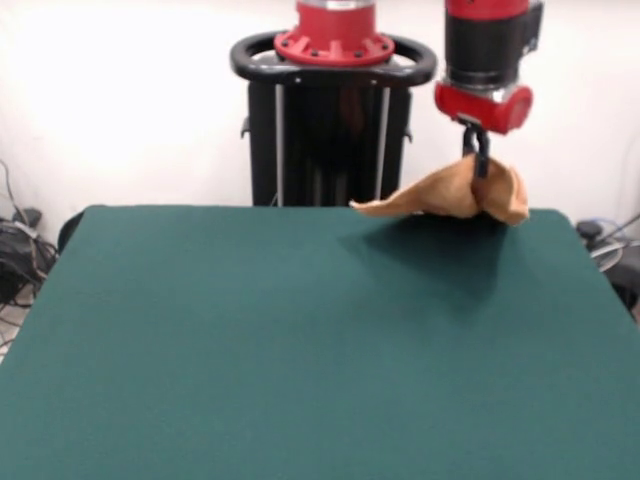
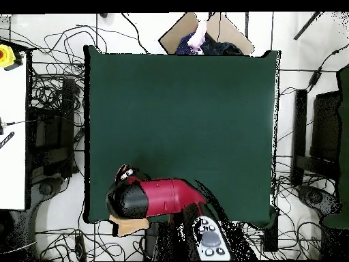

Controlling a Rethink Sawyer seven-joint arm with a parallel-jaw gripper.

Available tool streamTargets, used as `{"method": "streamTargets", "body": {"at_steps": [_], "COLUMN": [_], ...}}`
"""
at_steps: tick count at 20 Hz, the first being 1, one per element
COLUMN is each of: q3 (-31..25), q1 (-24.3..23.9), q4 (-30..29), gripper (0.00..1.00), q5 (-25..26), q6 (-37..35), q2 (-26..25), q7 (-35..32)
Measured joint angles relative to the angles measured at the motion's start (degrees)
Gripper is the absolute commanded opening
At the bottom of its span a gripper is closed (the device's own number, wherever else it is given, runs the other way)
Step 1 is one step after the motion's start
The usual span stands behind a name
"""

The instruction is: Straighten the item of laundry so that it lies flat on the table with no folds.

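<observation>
The item of laundry (image 1: 445, 192) is a peach-tan towel at the table's (image 1: 300, 330) far right corner. It is pulled up into a peak, and one flap trails left onto the green cloth. My gripper (image 1: 479, 160) hangs from the red wrist and is shut on that peak, its tips buried in the fabric. In the overhead view the red arm (image 2: 160, 194) covers the gripper. Only a strip of the towel (image 2: 128, 225) shows beneath the arm, at the table's (image 2: 184, 102) bottom left corner and partly past the edge.
The robot's black pedestal (image 1: 330, 130) stands behind the table's far edge. In the overhead view an open cardboard box with clothes in it sits at the top edge. Cables lie on the floor around the table, and a control box (image 2: 211, 240) sits near the base.
</observation>
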State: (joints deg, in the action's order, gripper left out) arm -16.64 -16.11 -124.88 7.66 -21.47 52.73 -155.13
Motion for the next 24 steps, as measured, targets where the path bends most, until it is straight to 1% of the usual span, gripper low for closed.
{"method": "streamTargets", "body": {"at_steps": [3,6,10,13,14,18,24], "q3": [-1.7,-4.06,-5.24,-5.92,-5.92,-5.92,-5.58], "q1": [-0.19,0.15,0.93,1.71,2.61,4.25,6.19], "q4": [2.97,7.76,11.45,14.21,16.14,19.3,21.07], "gripper": [0.0,0.0,0.0,0.0,0.0,0.0,0.0], "q5": [0.06,0.07,0.09,0.14,0.6,2.05,5.6], "q6": [-2.8,-7.37,-9.67,-10.12,-10.12,-10.14,-9.45], "q2": [-1.54,-3.37,-4.79,-5.8,-6.32,-7.01,-7.9], "q7": [0.0,0.0,0.0,0.0,0.0,0.0,0.0]}}
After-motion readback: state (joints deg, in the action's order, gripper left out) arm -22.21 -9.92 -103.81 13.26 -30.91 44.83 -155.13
